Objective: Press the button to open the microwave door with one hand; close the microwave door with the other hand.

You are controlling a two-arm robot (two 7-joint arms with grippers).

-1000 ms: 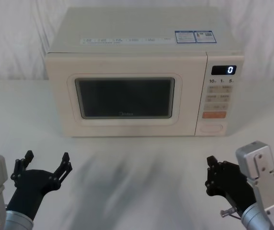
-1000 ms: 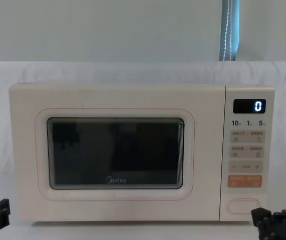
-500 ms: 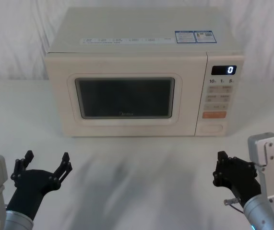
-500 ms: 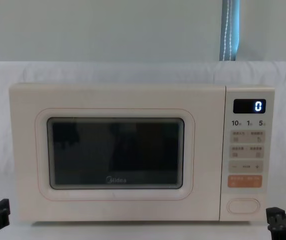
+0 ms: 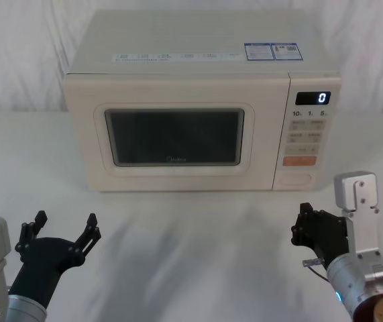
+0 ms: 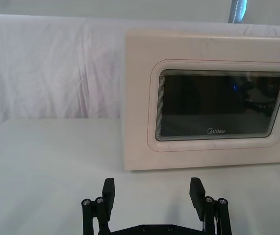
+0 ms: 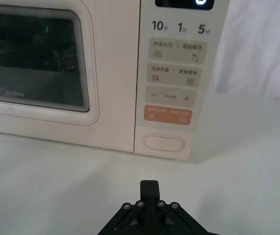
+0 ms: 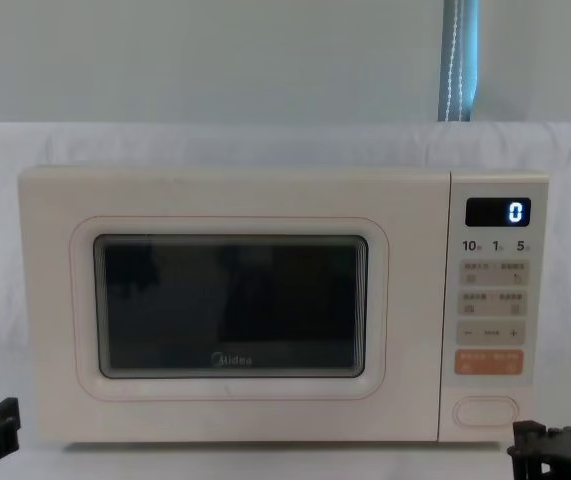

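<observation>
- Cream plastic covers the microwave door (image 5: 174, 141), which sits flush and shut in the front of the oven; its dark window and small "Midea" logo face the robot in the head and chest views.
- To the door's right is the narrow control panel (image 5: 308, 134), whose display (image 5: 312, 98) reads 0.
- At the bottom of that panel, just under the orange key (image 5: 299, 160), lies the button (image 5: 296, 179), a wide cream pill shape. Nothing touches it.
- Black and blocky, the right gripper (image 5: 301, 226) hangs low over the white table (image 5: 191, 235), in front of the panel and a little to its right, clear of the oven.
- In the right wrist view, the right gripper's (image 7: 149, 185) two fingertips are pressed together with no gap, holding nothing, and they point toward the button (image 7: 164, 142), which is well apart from them.
- At the lower left of the head view, the left gripper (image 5: 64, 225) waits near the table's front edge, well short of the door.
- Its fingers (image 6: 109, 191) are spread wide with bare table between them in the left wrist view; they hold and touch nothing, and the door (image 6: 218, 110) stands beyond them.
</observation>
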